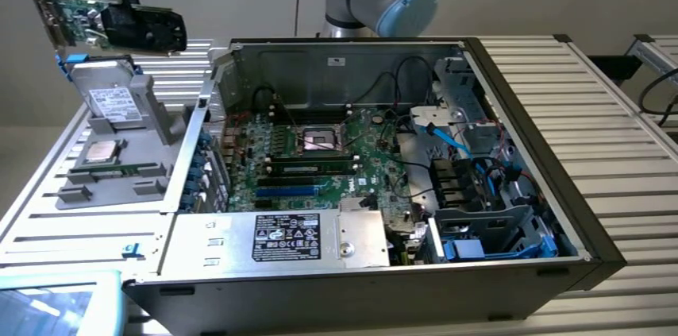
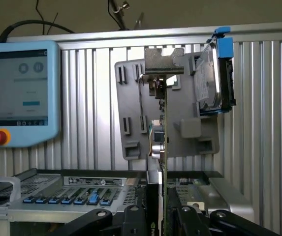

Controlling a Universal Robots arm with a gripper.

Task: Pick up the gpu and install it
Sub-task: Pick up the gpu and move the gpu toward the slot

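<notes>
The gpu [image 1: 117, 25], a green card with a black cooler shroud and a thin silver end bracket, hangs in the air at the exterior view's upper left. My gripper [image 1: 132, 4] comes down from above and is shut on it at the shroud. The card is lifted clear of the grey parts holder [image 1: 148, 113] below it and sits left of the open computer case [image 1: 350, 58]. In the wrist view the gpu [image 2: 163, 142] appears edge-on between the black fingers [image 2: 187, 216], with its bracket tab at the far end, and my gripper [image 2: 161, 220] is clamped on its near end.
The motherboard [image 1: 371, 153] lies exposed inside the case, with blue cables [image 1: 450, 141] to its right and a labelled power supply [image 1: 286, 237] in front. The holder carries a metal drive [image 1: 111, 102], a CPU [image 1: 103, 152] and a RAM stick [image 1: 119, 168]. A blue-framed teach pendant [image 2: 17, 93] lies nearby.
</notes>
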